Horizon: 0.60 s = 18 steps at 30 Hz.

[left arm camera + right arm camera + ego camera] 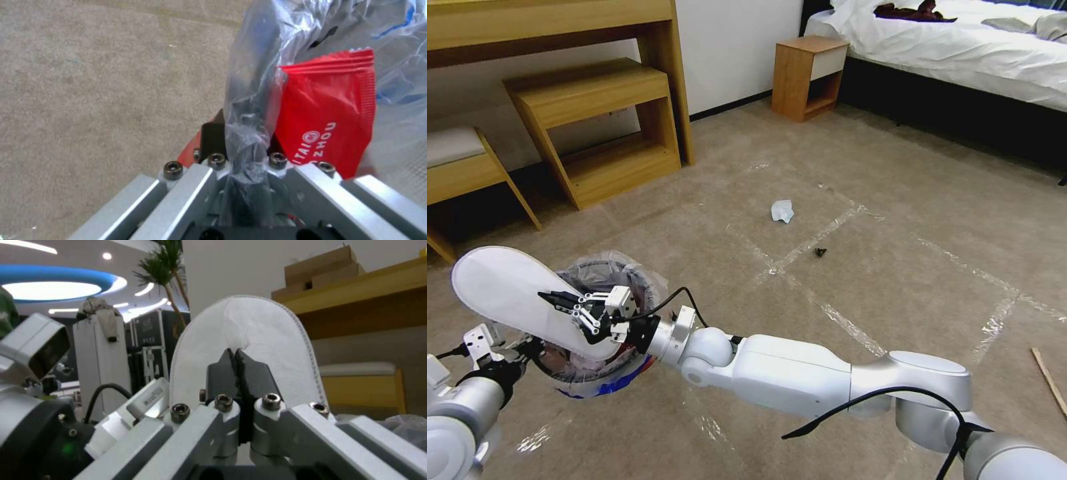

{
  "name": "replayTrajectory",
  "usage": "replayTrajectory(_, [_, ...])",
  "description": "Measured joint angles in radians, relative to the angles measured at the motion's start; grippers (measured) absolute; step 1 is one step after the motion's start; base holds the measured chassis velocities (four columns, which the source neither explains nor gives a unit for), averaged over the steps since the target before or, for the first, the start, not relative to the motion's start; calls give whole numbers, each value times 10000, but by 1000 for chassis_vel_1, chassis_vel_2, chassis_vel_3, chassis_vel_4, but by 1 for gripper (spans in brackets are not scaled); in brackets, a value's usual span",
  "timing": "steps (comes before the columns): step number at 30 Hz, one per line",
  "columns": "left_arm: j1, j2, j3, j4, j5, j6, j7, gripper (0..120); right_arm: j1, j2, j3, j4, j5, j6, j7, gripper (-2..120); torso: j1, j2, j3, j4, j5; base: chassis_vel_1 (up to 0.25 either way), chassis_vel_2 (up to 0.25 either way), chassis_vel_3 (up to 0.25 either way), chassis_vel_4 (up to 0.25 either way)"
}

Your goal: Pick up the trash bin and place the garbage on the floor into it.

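Right pincer (554, 298) pinches a white slipper (507, 290) over the trash bin (594, 380), whose rim the left pincer (249, 133) clamps.

Even bright indoor light; soft shadows under furniture; wrist views blurred close-up; ceiling lamps glaring.

Head camera looks down; wrist cameras close (sharing the trash bin (602, 319)).
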<state>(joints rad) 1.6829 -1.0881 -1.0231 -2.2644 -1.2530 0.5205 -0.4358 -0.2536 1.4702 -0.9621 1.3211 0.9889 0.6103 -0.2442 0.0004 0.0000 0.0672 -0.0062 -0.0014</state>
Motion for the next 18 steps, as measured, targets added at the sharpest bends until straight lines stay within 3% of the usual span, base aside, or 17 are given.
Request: replayTrajectory(18, [-15, -13, 78, 91, 67, -63, 17, 1, 6, 268, 8, -1106, -302, 302, -160, 0, 0, 0, 0, -1, 0, 0, 0, 0, 0])
